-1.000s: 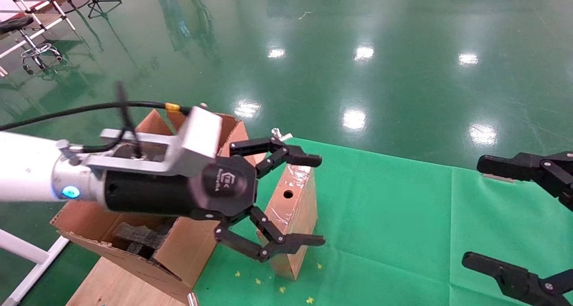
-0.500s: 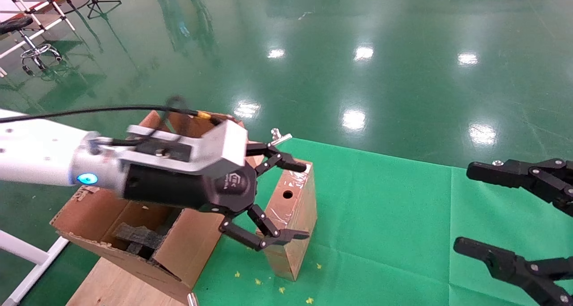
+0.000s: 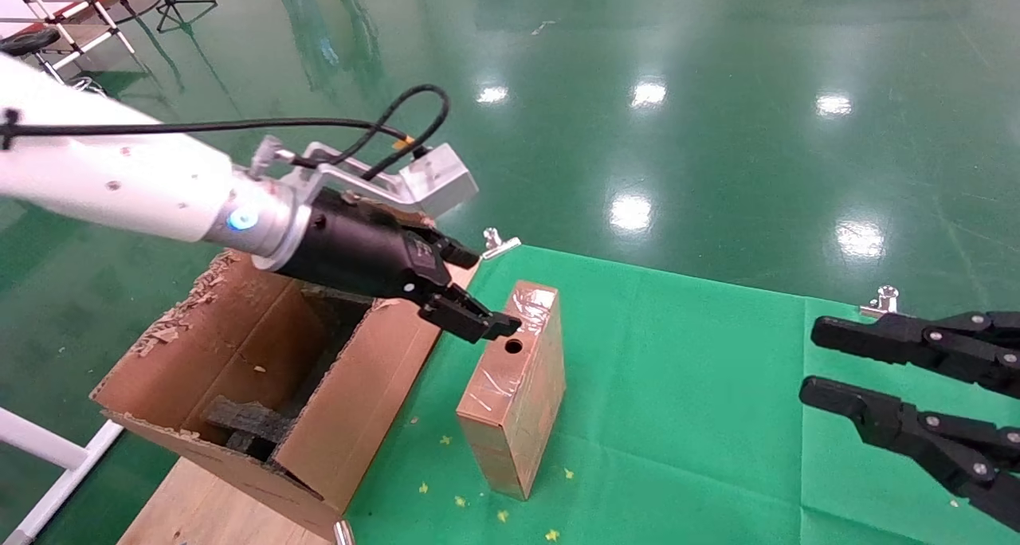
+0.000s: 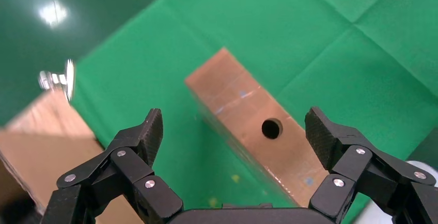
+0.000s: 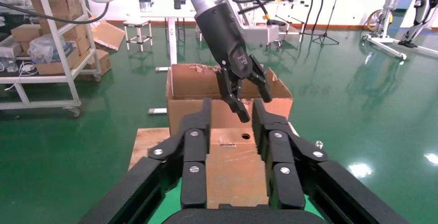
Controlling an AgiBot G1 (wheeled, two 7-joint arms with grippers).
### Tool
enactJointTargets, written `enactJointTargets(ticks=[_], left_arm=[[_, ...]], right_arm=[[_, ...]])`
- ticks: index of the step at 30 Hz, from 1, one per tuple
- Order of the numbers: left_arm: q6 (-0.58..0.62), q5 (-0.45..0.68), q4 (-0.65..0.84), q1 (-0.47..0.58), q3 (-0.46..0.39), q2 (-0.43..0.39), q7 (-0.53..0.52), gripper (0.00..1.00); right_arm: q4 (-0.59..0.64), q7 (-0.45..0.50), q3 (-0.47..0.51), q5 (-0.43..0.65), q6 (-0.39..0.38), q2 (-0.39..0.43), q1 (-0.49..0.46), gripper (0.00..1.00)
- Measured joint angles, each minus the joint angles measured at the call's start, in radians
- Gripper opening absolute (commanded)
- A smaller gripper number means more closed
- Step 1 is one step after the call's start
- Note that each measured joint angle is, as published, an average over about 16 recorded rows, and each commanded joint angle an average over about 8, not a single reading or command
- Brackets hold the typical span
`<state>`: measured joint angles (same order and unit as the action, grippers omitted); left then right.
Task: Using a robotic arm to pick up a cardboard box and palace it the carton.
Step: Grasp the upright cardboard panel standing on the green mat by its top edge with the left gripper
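The cardboard box (image 3: 514,386) stands on edge on the green cloth, taped, with a round hole in its top face. My left gripper (image 3: 488,290), on the white robotic arm (image 3: 119,186), is open and empty just above the box's far end, one fingertip beside the hole. In the left wrist view the box (image 4: 243,105) lies between the spread fingers of the left gripper (image 4: 235,126), untouched. The carton (image 3: 351,417), with torn flaps and black foam inside, stands left of the box. My right gripper (image 3: 809,362) hovers at the right, narrowly open and empty.
A green cloth (image 3: 685,417) covers the table, held by metal clips (image 3: 498,242). A wooden board (image 3: 199,505) lies under the carton. The right wrist view shows the box (image 5: 232,167), the carton (image 5: 186,84) and the left gripper (image 5: 254,106) beyond the right gripper (image 5: 231,110).
My left arm has lowered and turned: its gripper went from pointing sideways higher above the box to hovering over its far top end. My right gripper's fingers have drawn closer together.
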<state>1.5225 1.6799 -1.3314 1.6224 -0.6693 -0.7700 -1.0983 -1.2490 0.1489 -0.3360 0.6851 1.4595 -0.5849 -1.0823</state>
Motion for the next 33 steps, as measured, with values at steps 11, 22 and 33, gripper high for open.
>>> enactJointTargets(ticks=[11,22,33], left_arm=[[0.044,0.111,0.020,0.083,-0.124,-0.119,-0.328,1.00],[0.044,0.148,0.027,0.119,-0.268,-0.188,-0.448,1.00],[0.020,0.160,0.032,0.132,-0.329,-0.208,-0.452,0.95]], right_arm=[[0.000,0.000,0.000,0.000,0.000,0.000,0.000,0.00],[0.000,0.000,0.000,0.000,0.000,0.000,0.000,0.00],[0.000,0.000,0.000,0.000,0.000,0.000,0.000,0.66]])
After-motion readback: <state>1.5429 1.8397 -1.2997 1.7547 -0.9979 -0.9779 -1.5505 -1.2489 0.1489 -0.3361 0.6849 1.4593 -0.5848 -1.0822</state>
